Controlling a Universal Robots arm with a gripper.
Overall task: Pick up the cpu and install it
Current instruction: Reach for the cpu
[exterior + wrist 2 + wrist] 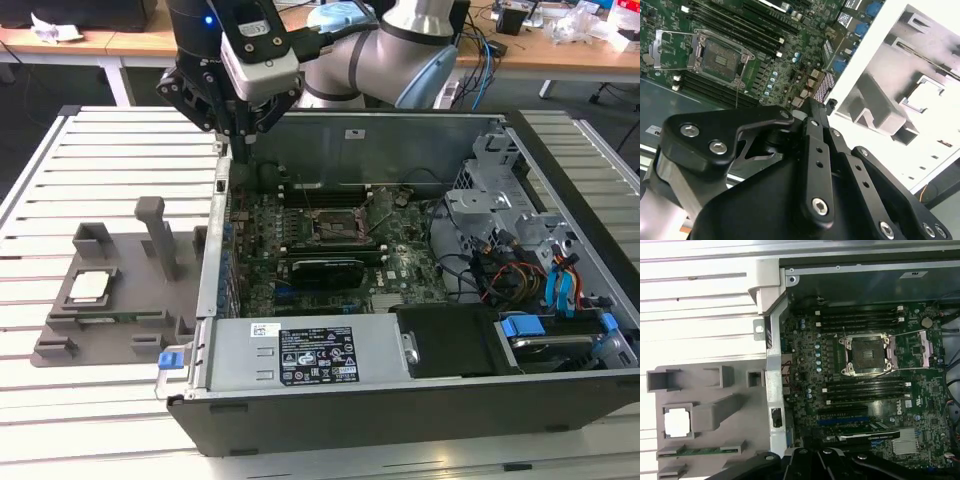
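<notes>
Claw hangs above case wall on exterior view's left. Fingers pinched narrow, nothing held. Cpu lies flat in grey tray on tabletop, outside case, well apart from claw. Socket open, bare. Pick-up not yet done, I'd say. To do it well: widen claw before descent, centre squarely over cpu, grip thin edges, keep it level. Tray pocket walls sit close, so little room for fingers.

Surface: white, slatted top, bare slats showing at both ends.
Exterior view's left: a grey moulded holder lies flat, just beside the case.
Exterior view's right: an open computer case lies on its side, interior facing up.
</notes>
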